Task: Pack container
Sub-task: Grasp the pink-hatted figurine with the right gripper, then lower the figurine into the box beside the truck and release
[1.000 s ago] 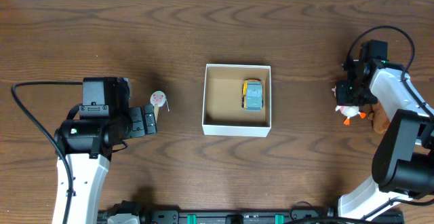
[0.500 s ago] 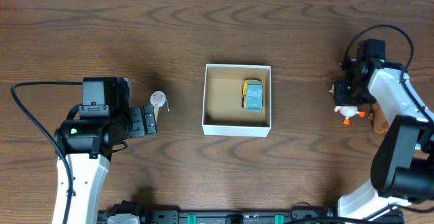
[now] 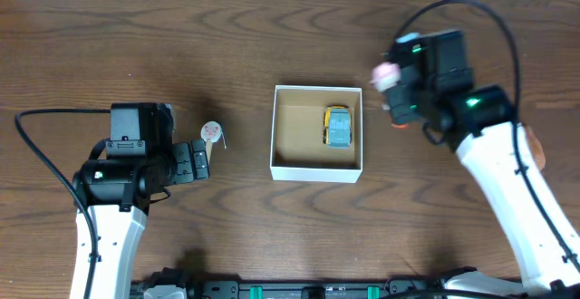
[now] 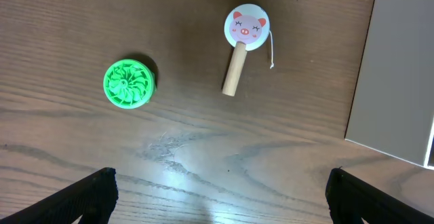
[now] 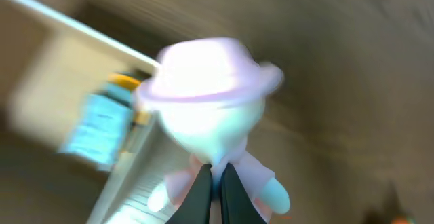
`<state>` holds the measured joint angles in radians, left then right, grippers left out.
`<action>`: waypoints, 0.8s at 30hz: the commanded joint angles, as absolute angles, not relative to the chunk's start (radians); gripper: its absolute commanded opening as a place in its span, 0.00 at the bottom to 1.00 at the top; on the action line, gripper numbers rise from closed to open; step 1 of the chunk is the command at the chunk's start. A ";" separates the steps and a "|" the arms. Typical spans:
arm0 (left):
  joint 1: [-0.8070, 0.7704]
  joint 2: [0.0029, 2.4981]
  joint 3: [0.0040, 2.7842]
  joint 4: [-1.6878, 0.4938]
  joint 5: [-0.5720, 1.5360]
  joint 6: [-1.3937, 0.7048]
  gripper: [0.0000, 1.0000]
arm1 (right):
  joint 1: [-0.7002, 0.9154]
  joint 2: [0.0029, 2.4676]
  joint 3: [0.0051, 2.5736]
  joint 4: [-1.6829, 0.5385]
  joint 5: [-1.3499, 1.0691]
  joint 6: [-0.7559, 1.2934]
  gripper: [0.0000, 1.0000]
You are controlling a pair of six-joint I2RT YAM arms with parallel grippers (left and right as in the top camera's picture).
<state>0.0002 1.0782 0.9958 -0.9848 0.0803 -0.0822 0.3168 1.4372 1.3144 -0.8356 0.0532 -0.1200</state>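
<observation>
One toy is already lying in the container (image 3: 297, 136), which is sitting in the middle of the counter (image 3: 181, 45): a blue-and-yellow car (image 3: 338, 126) toward its 2 o'clock part. I am holding a second one, a small white figure (image 5: 210, 108) in a pink hat, in my right claw (image 3: 397, 101). That claw's fingers (image 5: 237, 197) are pinching nearly together on the figure's lower body; the wrist view is blurring, so finer detail of the grip is escaping me. From overhead the figure is hanging just outside the container's right wall, at about 2 o'clock from its centre, so I am judging this to be the carry-and-drop step. Next I am needing to bring the figure inward over the bare cardboard at 9 o'clock of the car, lower it and open up without knocking the thin wall. My left claw (image 4: 220, 207) is gaping wide and holding nothing, hanging at 9 o'clock of the container, well apart, with a pig-faced stick (image 4: 243, 44) and a green disc (image 4: 129, 83) lying on the counter before it, likely the next things to pack.
</observation>
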 commanded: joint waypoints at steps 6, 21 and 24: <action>0.006 1.079 1.014 -0.987 0.090 -0.092 0.98 | 0.561 1.466 1.328 -0.826 0.009 -0.326 0.01; 0.006 1.079 1.014 -0.987 0.090 -0.092 0.98 | 0.672 1.660 1.327 -0.869 -0.035 -0.401 0.01; 0.006 1.079 1.014 -0.987 0.090 -0.092 0.98 | 0.672 1.693 1.327 -0.882 -0.035 -0.401 0.01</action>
<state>0.0002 1.0782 0.9958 -0.9848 0.0803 -0.0822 0.6682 1.6737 1.3144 -0.8768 -0.0280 -0.3836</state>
